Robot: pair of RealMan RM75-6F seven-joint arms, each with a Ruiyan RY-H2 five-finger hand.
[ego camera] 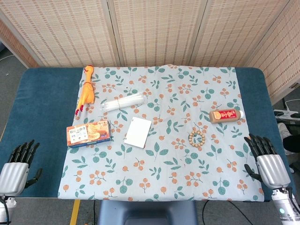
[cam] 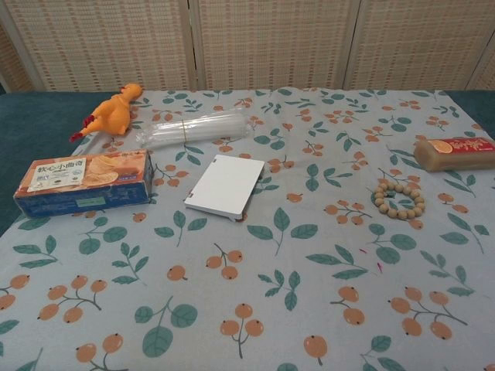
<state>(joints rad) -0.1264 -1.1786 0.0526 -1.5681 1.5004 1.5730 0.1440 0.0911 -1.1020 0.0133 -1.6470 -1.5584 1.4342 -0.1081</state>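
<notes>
The left hand (ego camera: 18, 161) hovers at the lower left edge of the table (ego camera: 44, 93), off the floral cloth (ego camera: 164, 187), fingers apart and pointing up the table, holding nothing. Nearest to it, toward its 2 o'clock, lies the biscuit box (ego camera: 89, 133): a flat carton with an orange top printed with golden crackers, a pale label panel at its left end and a blue side face. It lies flat on the cloth, well apart from the hand.

The right hand (ego camera: 268, 161) hovers at the lower right corner of the cloth, fingers likewise spread and empty. At its 10 o'clock, well apart from it, lies the bead bracelet (ego camera: 197, 138), a closed ring of pale wooden beads. Further up, at about 11 o'clock, a tan bottle with a red label (ego camera: 227, 115) lies on its side.

At the cloth's centre sits a white card-like slab (ego camera: 138, 132), tilted slightly. At its 11 o'clock lies a clear plastic bundle (ego camera: 124, 101), and left of that a yellow rubber chicken (ego camera: 87, 90) stretched lengthwise.
</notes>
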